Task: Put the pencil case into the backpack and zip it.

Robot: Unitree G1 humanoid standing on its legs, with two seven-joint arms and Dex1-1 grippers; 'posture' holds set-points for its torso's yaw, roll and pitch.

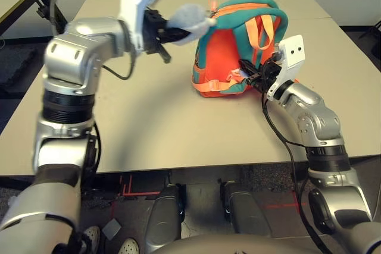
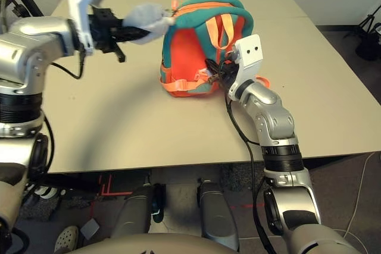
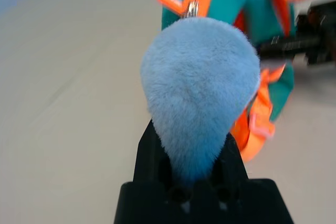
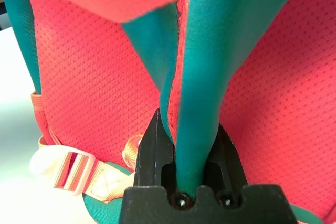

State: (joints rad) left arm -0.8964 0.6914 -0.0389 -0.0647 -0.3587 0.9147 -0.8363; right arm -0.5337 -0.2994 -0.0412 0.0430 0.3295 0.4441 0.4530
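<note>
Presently, in the left eye view, the backpack (image 1: 223,57) is seen upright on the table (image 1: 161,123), and its orange back panel with the teal shoulder straps is turned toward the robot. The plush shark (image 1: 189,21) is held by the left gripper (image 1: 178,35) above the table, beside the upper part of the backpack. The right gripper (image 1: 245,69) is placed at the middle of the back panel. In the right eye view, an orange loop (image 2: 220,31) is seen to hang over the upper part of the back panel, and the orange lower strap (image 2: 181,85) is seen near the base. In the left wrist view, the jaws of the left gripper are clamped on the narrow part of the plush shark, and its wider part is pointed away from them, next to the zipper pull (image 3: 192,9) of the backpack. In the right wrist view, the jaws of the right gripper are closed on a teal shoulder strap (image 4: 202,87), which is pinched into a fold, and a pale buckle (image 4: 63,169) is seen beside the back panel. The pencil case cannot be made out, so its place cannot be told.
</note>
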